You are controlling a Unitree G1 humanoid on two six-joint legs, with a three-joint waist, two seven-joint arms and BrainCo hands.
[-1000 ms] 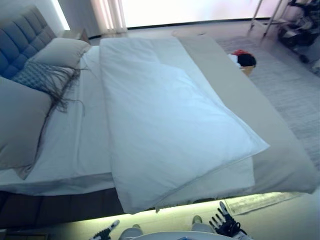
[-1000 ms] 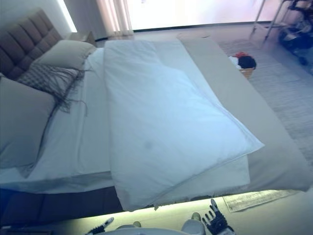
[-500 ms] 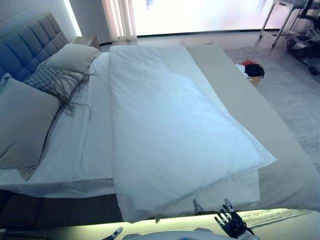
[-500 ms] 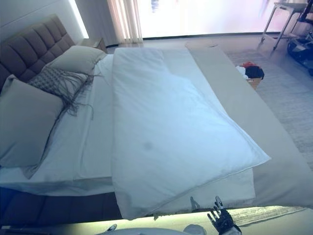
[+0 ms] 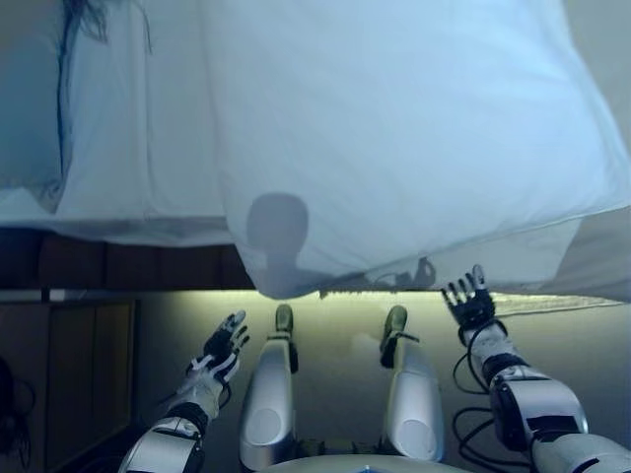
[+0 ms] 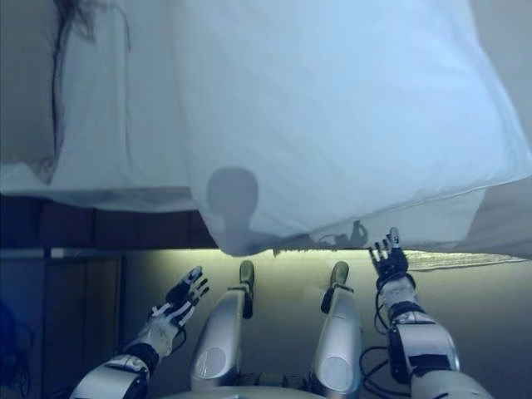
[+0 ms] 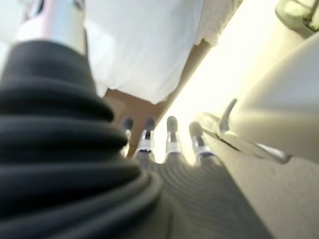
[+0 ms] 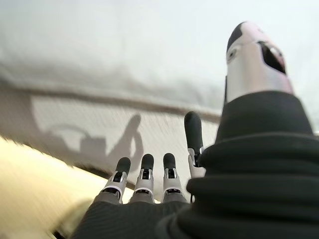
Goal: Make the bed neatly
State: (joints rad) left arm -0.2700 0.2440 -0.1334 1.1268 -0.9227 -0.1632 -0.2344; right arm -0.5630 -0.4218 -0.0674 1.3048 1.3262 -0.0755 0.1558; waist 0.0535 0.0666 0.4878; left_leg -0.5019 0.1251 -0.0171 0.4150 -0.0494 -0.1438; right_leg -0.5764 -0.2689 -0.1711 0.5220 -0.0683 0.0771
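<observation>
A white duvet (image 5: 394,128) lies askew on the bed, its near edge hanging over the bed's side. A white sheet (image 5: 128,148) lies under it at the left. My left hand (image 5: 225,345) is open, low beside the bed's dark base (image 5: 118,266), apart from the cloth. My right hand (image 5: 469,301) is open with fingers straight, just below the duvet's hanging edge (image 8: 124,89), not touching it. In the left wrist view the fingers (image 7: 172,137) point at the bed's side.
A grey pillow (image 5: 25,99) lies at the upper left with dark fringe (image 5: 79,20) from a throw cushion. A beige bed cover (image 5: 601,266) shows at the right under the duvet. A lit strip (image 5: 177,296) runs under the bed frame. A dark cabinet (image 5: 69,374) stands at the lower left.
The camera has tilted down, so the bed's near edge and floor fill the view. Both hands have come up into view toward the bed's edge.
</observation>
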